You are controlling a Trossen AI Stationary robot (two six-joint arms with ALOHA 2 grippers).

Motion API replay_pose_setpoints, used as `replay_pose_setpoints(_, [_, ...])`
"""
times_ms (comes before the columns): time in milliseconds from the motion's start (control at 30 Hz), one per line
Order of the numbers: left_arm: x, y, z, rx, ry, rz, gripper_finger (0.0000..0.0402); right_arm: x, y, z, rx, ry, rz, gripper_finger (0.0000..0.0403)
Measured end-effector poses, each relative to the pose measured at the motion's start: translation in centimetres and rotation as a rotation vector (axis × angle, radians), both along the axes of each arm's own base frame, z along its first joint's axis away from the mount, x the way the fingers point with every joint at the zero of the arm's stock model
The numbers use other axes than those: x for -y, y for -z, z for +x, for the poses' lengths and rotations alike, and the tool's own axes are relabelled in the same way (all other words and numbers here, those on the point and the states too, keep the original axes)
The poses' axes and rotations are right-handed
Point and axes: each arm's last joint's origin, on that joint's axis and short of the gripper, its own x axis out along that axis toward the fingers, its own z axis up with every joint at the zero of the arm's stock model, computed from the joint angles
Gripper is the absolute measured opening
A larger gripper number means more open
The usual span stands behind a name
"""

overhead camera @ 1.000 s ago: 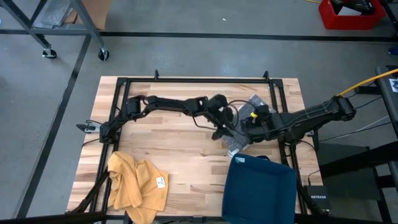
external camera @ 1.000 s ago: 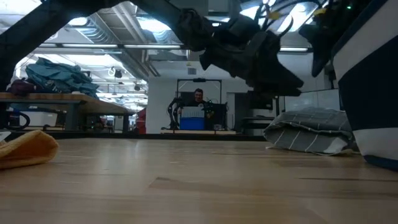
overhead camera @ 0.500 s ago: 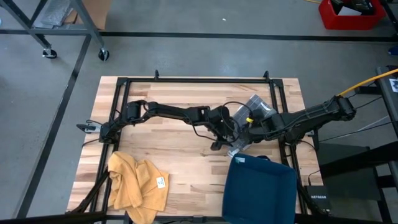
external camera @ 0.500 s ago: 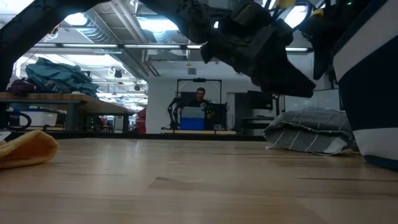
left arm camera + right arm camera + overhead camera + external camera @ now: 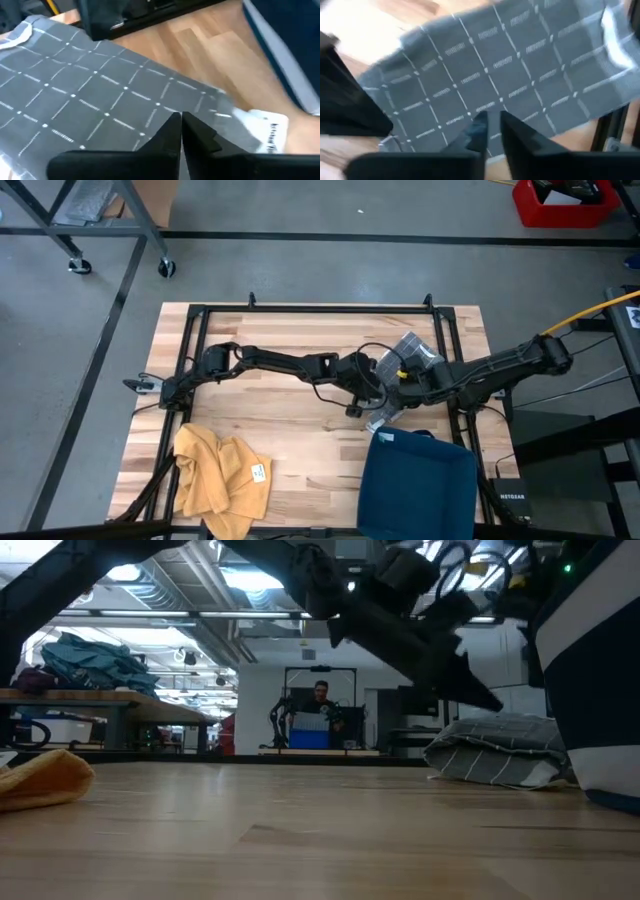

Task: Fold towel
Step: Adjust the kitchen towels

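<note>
Grey checked cloth, the towel (image 5: 405, 360), lies bunched at the right-hand side of the wooden surface (image 5: 290, 450), partly over the black frame rail that runs along that edge. Seen from table height it is a low rumpled heap (image 5: 495, 748) resting on the wood.

Both arms reach in over it from opposite sides. The left gripper (image 5: 357, 404) sits at the towel's near corner, and its wrist camera shows the two dark fingers (image 5: 170, 132) pressed together with their tips in the air above the cloth (image 5: 90, 95), next to a small white label (image 5: 265, 131) at the towel's edge. No fabric is pinched between them. The right gripper (image 5: 405, 387) is over the middle of the towel; its fingers (image 5: 516, 131) stand close together with a narrow gap between them, tips well above the cloth (image 5: 495, 75), and again no fold is caught there.

A yellow cloth (image 5: 215, 478) lies crumpled at the front left corner of the surface, well apart from the towel. A dark blue bin (image 5: 415, 490) stands at the front right, just beside the towel's near end. Beyond the surface, a person (image 5: 320, 696) sits at a distant desk in the room behind.
</note>
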Motion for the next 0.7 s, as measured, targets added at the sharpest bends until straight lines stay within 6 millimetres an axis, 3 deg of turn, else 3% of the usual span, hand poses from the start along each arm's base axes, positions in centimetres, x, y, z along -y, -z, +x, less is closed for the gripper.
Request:
replay_pose_setpoints(100, [-0.1, 0.6, 0.3, 0.021, 0.004, 0.027, 0.0012, 0.6, 0.7, 0.1, 0.011, 0.032, 0.010, 0.0007])
replay_pose_setpoints(267, [-0.4, 2.7, 1.0, 0.041, -0.016, 0.077, 0.0003, 2.1, 1.3, 0.5, 0.051, 0.116, 0.013, 0.0023])
replay_pose_setpoints(433, [-1.2, 6.0, 1.2, -0.036, -0.055, 0.097, 0.0005, 3.4, 1.4, 0.7, 0.066, 0.185, 0.035, 0.0006])
replay_pose_setpoints(700, [-3.0, 7.2, -0.2, -0.239, -0.161, 0.126, 0.0002, 3.9, 1.3, 1.3, 0.137, 0.202, 0.052, 0.0017])
